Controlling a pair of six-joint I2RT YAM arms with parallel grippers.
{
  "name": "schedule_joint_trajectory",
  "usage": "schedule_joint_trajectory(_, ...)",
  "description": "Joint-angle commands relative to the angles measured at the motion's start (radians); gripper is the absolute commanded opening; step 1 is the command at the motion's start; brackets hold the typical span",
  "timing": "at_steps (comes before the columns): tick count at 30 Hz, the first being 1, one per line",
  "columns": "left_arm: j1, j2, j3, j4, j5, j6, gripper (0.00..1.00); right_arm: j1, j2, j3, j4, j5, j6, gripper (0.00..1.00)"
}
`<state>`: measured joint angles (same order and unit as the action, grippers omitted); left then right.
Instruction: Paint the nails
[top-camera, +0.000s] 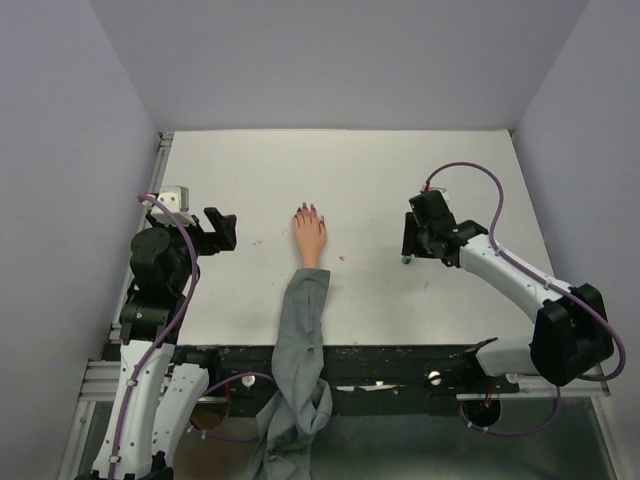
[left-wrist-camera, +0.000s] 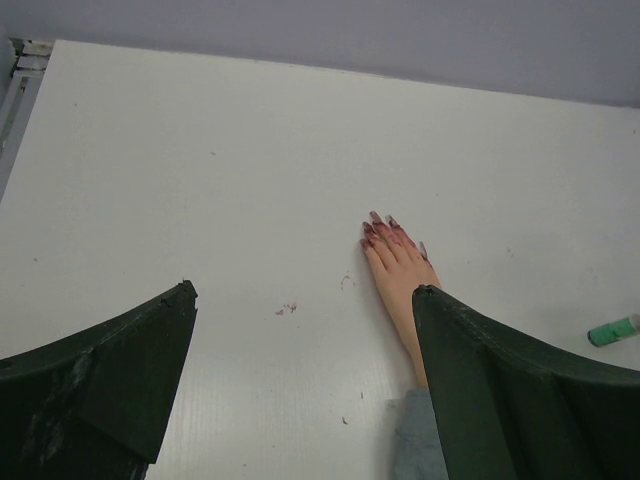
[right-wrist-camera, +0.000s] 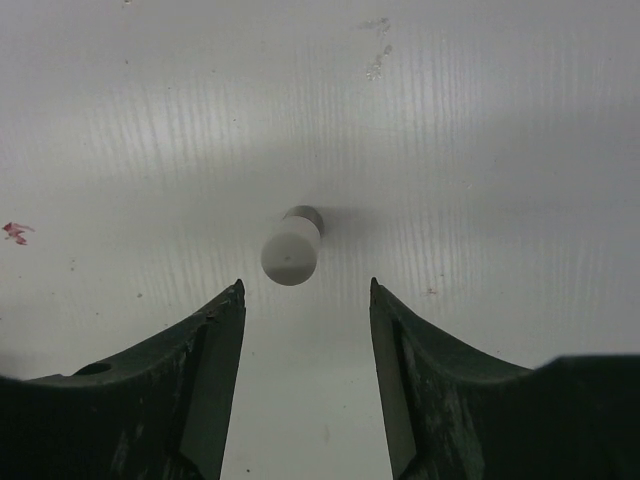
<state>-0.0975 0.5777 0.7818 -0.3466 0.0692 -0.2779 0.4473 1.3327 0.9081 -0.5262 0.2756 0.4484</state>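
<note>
The peach mannequin hand (top-camera: 311, 238) lies palm down mid-table, its grey sleeve (top-camera: 301, 335) trailing over the near edge. Its dark red-purple nails (top-camera: 306, 211) point to the far side; they also show in the left wrist view (left-wrist-camera: 381, 229) with smeared polish. My left gripper (top-camera: 224, 230) is open and empty, left of the hand; in the left wrist view (left-wrist-camera: 305, 288) its right finger covers part of the hand (left-wrist-camera: 399, 270). My right gripper (top-camera: 409, 244) is open and hovers over a small greenish bottle (top-camera: 405, 261). In the right wrist view (right-wrist-camera: 306, 284) the bottle's white cap (right-wrist-camera: 291, 251) sits just beyond the fingertips.
The white table (top-camera: 360, 170) has small red-purple paint specks left of the hand (left-wrist-camera: 287, 309). Grey walls close the left, far and right sides. The bottle also shows at the right edge of the left wrist view (left-wrist-camera: 612, 331). The black front rail (top-camera: 380, 358) runs along the near edge.
</note>
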Motion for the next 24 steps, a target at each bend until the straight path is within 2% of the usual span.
schedule_joint_trajectory(1, -0.002, 0.005, -0.001, -0.014, 0.034, 0.008, 0.99, 0.019, 0.034, 0.02, -0.038, 0.079, 0.018, 0.57)
schedule_joint_trajectory(11, -0.007, 0.014, -0.001, -0.012, 0.046, 0.008, 0.99, 0.019, 0.118, 0.035, 0.038, 0.005, 0.006, 0.53)
schedule_joint_trajectory(24, -0.007, 0.024, -0.001, -0.014, 0.047, 0.008, 0.99, 0.019, 0.192, 0.071, 0.084, -0.016, -0.014, 0.47)
